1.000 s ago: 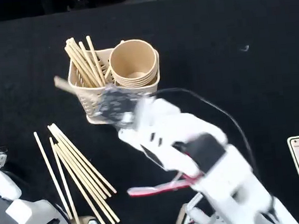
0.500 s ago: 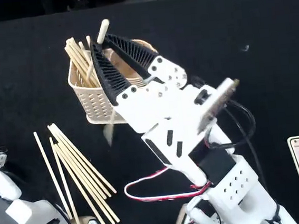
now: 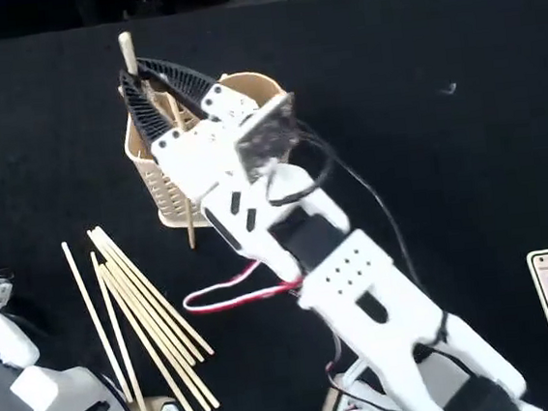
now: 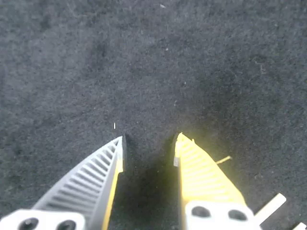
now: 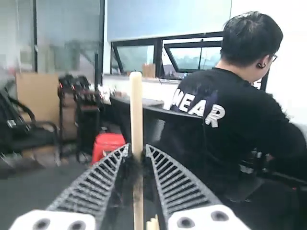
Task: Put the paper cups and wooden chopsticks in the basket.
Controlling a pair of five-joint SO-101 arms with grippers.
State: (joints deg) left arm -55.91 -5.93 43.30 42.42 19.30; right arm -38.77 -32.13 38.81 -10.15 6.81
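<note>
The right claw (image 3: pixel 133 70) is pinching one chopstick (image 3: pixel 127 45) upright over the basket (image 3: pixel 161 192) — its low end seemingly hanging outside the near wall, needing a shift inward — while the left claw (image 4: pixel 149 139) is sitting spread.

right pincer (image 5: pixel 137 148) clamping chopstick (image 5: pixel 136 105); left pincer (image 4: pixel 147 141) parted
</note>
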